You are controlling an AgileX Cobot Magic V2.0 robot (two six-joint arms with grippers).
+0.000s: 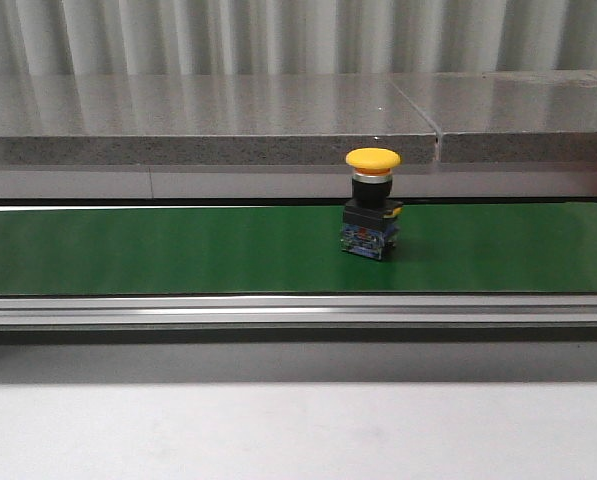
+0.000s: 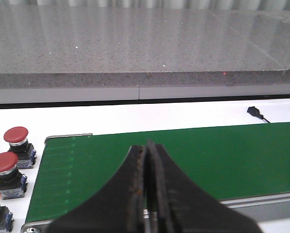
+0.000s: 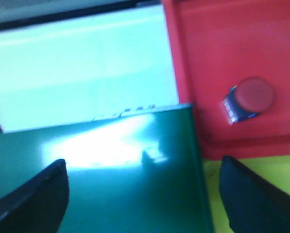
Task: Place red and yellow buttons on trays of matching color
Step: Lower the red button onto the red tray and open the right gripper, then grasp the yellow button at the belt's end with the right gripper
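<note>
Yellow button (image 1: 373, 214) stands upright on the green belt (image 1: 178, 250) in the front view, right of centre, with neither arm in sight. Left wrist view: the left gripper (image 2: 147, 187) has its fingers pressed together, empty, over the belt's end, and three red buttons (image 2: 9, 167) stand on the white table (image 2: 135, 116) just beside that end. Right wrist view: the right gripper (image 3: 142, 194) is spread wide, empty, over the belt's other end, beside a red tray (image 3: 208, 58) holding one red button (image 3: 249, 99) and a yellow tray (image 3: 261, 170) next to it.
</note>
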